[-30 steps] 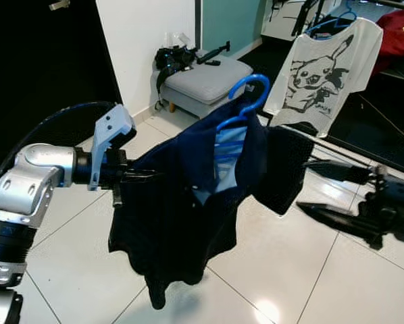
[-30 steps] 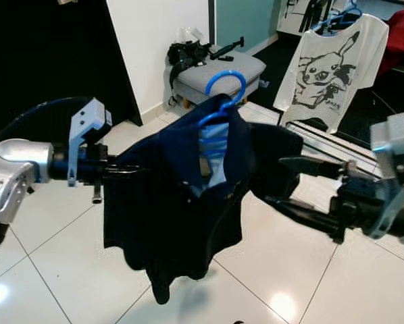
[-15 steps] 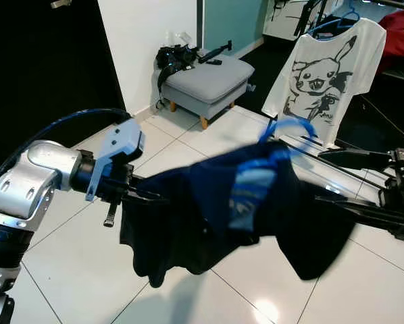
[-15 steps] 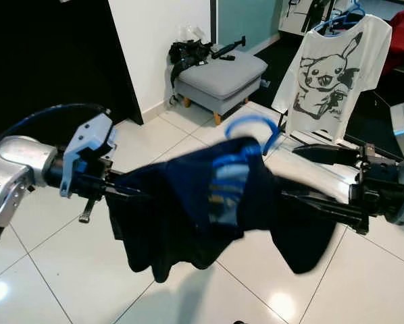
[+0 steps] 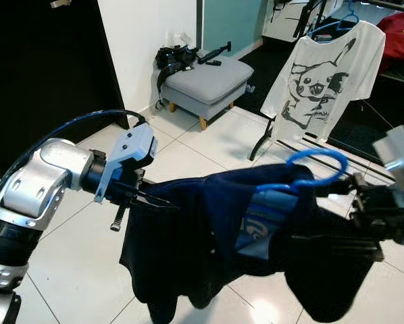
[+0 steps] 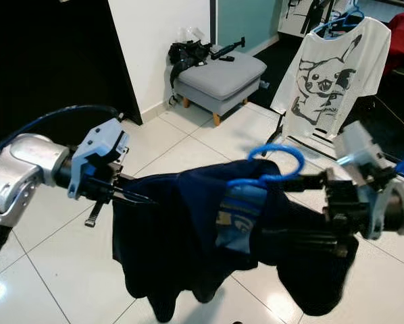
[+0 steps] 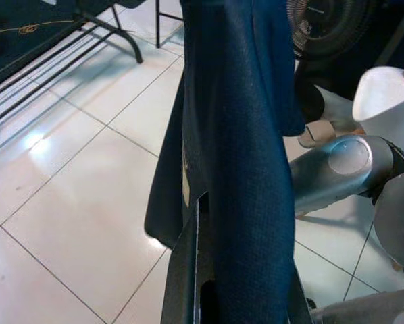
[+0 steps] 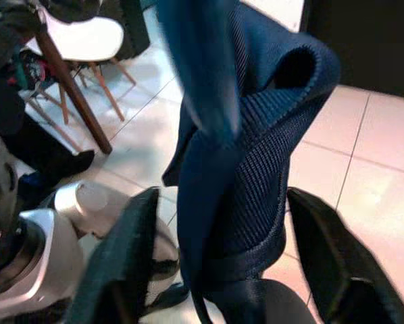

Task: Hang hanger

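A navy shirt (image 5: 188,236) hangs on a blue plastic hanger whose hook (image 5: 317,167) is tipped over toward my right, almost level. My left gripper (image 5: 160,201) is shut on the shirt's left shoulder, where the cloth covers the hanger's end. In the left wrist view the cloth (image 7: 242,135) runs straight out from between the fingers (image 7: 185,283). My right gripper (image 6: 286,210) stands open around the shirt's right shoulder, one finger above it and one below. In the right wrist view the fingers (image 8: 124,270) stand wide apart with the navy cloth (image 8: 242,175) between them.
A white cartoon T-shirt (image 5: 323,64) hangs on a black clothes rack (image 5: 266,138) at the back right, with a red garment (image 5: 399,30) beyond it. A grey stool (image 5: 209,81) carrying black gear stands by the white wall. White tile floor lies below.
The hanger and shirt have tipped from upright to nearly level, hook swinging right and down. My right gripper has closed in around the shirt's right side. My left gripper kept its hold.
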Robot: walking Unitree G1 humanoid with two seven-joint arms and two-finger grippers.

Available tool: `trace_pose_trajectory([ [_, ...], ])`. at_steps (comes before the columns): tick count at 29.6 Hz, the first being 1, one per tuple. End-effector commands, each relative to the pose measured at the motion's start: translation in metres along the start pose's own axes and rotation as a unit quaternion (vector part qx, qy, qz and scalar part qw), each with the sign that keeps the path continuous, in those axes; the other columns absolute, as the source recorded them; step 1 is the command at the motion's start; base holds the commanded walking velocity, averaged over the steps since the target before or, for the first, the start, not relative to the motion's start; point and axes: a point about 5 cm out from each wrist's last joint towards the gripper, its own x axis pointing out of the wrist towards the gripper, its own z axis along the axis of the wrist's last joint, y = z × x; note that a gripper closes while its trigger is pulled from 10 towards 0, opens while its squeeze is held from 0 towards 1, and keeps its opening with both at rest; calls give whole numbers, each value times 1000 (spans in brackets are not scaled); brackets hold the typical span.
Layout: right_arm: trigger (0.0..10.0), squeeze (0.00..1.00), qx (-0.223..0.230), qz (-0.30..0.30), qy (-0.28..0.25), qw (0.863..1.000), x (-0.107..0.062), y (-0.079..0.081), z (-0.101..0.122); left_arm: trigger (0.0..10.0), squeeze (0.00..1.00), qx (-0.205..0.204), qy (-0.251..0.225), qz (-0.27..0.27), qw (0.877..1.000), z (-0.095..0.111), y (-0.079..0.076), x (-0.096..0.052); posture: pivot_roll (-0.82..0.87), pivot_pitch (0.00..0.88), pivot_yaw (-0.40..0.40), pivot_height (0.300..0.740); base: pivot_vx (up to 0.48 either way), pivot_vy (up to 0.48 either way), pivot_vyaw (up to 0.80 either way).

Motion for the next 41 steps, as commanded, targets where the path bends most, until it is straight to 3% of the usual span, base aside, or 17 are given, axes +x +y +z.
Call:
trace_pose_trajectory([
  [1,0,0,-9,12,13,1000,2,2,2,10000,0,18,-16,-16,1000,8,-1,3,7,83,13,740,0,0,0],
  [17,0,0,-13,15,19,1000,5,0,0,10000,0,29,-50,-32,998,20,-4,4,4,98,14,740,0,0,0],
  [24,0,0,-14,15,11,1000,8,-1,0,10000,0,16,-75,-38,996,22,-5,6,5,98,14,740,0,0,0],
  [25,0,0,-12,12,5,1000,9,-1,0,10000,1000,-13,-90,-41,995,21,-5,8,6,99,13,740,0,0,0],
  [26,0,0,-11,6,0,1000,10,-2,-1,10000,1000,-38,-94,-41,994,16,-6,10,5,98,15,740,0,0,0],
  [29,0,0,-10,2,-3,1000,10,-3,-2,10000,1000,-55,-96,-41,993,13,-6,10,5,98,15,740,0,0,0],
  [32,0,0,-1,-33,-9,999,7,-8,-8,10000,1000,-86,-92,35,991,-7,7,1,1,108,14,740,0,0,0],
  [33,0,0,-1,-33,-9,999,7,-8,-8,10000,1000,-86,-92,35,991,-7,7,1,1,108,14,740,0,0,0],
  [34,0,0,6,-44,-11,999,5,-8,-11,10000,1000,-102,-83,72,989,-19,9,-6,0,100,13,740,0,0,0],
  [38,0,0,20,-58,-4,998,-1,-6,-19,10000,1000,-130,-55,111,984,-43,6,-22,-3,86,16,740,0,0,0],
  [40,0,0,35,-64,23,997,-7,-3,-28,10000,1000,-153,-17,150,977,-63,2,-42,-4,83,19,740,0,0,0],
  [41,0,0,35,-64,23,997,-7,-3,-28,10000,1000,-153,-17,150,977,-63,2,-42,-4,83,19,740,0,0,0],
])
